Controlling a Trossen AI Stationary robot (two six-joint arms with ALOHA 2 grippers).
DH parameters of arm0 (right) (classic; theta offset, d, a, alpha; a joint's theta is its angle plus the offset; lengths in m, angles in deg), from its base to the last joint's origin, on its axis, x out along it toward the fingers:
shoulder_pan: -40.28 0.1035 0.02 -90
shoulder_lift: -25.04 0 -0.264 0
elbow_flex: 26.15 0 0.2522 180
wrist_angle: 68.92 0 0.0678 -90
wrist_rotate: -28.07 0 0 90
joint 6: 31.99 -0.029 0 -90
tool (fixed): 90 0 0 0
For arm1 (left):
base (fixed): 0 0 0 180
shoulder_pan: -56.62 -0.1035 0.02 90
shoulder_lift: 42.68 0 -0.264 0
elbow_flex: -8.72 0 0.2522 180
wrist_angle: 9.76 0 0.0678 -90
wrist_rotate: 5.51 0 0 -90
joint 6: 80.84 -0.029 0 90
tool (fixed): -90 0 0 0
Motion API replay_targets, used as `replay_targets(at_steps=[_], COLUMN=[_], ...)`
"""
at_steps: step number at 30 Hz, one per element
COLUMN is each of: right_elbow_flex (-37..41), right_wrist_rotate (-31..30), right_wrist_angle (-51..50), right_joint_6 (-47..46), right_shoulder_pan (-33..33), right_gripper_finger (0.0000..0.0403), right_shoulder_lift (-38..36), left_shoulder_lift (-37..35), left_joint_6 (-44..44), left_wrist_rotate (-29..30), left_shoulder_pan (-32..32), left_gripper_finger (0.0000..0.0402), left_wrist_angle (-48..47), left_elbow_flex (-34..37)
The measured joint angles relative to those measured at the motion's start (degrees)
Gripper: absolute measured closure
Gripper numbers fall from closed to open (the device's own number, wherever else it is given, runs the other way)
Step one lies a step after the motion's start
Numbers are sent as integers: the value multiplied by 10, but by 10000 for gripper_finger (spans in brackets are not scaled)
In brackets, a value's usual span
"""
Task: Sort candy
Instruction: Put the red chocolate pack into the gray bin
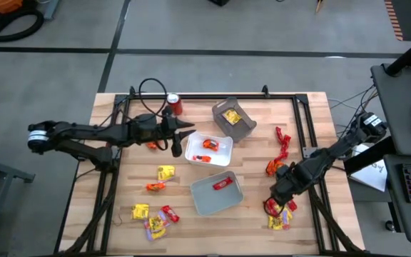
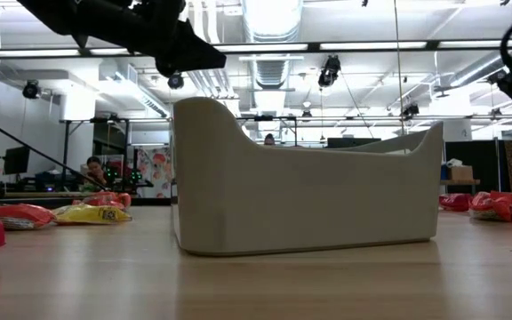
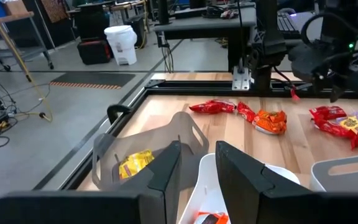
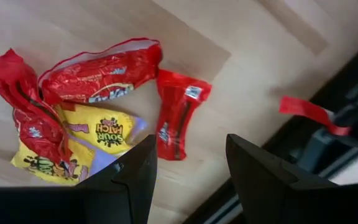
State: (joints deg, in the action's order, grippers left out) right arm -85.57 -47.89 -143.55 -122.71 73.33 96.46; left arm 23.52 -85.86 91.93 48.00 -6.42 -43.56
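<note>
The candy lies scattered in small shiny wrappers: a red and yellow pile (image 1: 277, 212) at the near right, more pieces (image 1: 155, 214) at the near left. Two orange pieces lie in the white tray (image 1: 223, 158), a yellow one (image 1: 230, 116) in the dark grey tray (image 1: 247, 128), a red one (image 1: 222, 183) in the light grey tray (image 1: 207, 203). My right gripper (image 4: 188, 174) hangs open, pointing down over the right pile, above a red candy (image 4: 178, 115). My left gripper (image 3: 197, 171) stands open and nearly level at the white tray's left rim (image 3: 201, 180), with nothing between its fingers.
A red soda can (image 1: 175, 104) stands at the far side behind my left gripper. More red and orange candy (image 1: 280, 146) lies along the right side. A black frame (image 1: 305, 135) rings the wooden table top. The light grey tray (image 2: 309, 187) fills the low view.
</note>
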Motion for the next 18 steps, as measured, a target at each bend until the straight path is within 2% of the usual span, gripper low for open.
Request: replay_targets(at_steps=[10, 18], right_elbow_flex=[74, 98], right_wrist_rotate=[-1, -6], right_wrist_angle=[145, 152], right_joint_6=[-28, -38], right_shoulder_pan=[10, 10], right_gripper_finger=[220, 220], right_shoulder_lift=[0, 0], left_shoulder_lift=[20, 20], left_joint_6=[2, 2], left_wrist_rotate=[0, 0], left_shoulder_pan=[0, 0], left_gripper_finger=[318, 318], left_wrist_angle=[-2, -4], left_elbow_flex=[-12, -12])
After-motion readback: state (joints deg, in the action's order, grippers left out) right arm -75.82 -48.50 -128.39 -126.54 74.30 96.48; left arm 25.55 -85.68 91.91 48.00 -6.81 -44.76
